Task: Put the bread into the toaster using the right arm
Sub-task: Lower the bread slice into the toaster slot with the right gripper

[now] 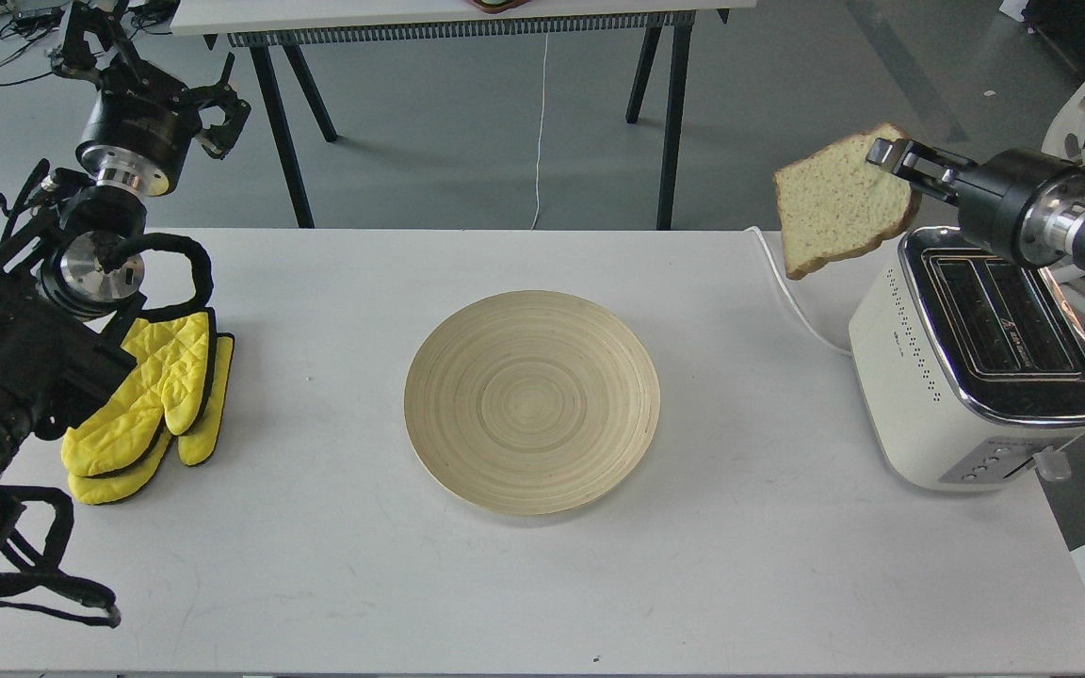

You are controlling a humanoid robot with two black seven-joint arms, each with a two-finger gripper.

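While your right gripper [891, 158] pinches the bread [839, 201] by its upper right crust corner, the slice hangs in the air, tilted, its pale face turned toward you and its lower corner pointing down at the table. You have it up and just to the left of the toaster's far end, not over either slot. Behind the claw, your right arm [1037, 212] runs off the right edge above the toaster [971, 363].

That toaster sits on the right end of the white table [316, 565], chrome top up, both slots open to view, dotted holes along its left side and buttons on the near face. Its white cord [787, 287] trails off the far left corner toward the table's back edge.

At the middle of the table lies the round wooden plate [531, 402], well apart from the bread. Further left lie the yellow oven mitts [152, 405], stacked. Your left arm [43, 320] rises beside them, and your left gripper [213, 108] sits high near the far edge; its fingers look spread, though it is small and dark, so I cannot tell for sure.
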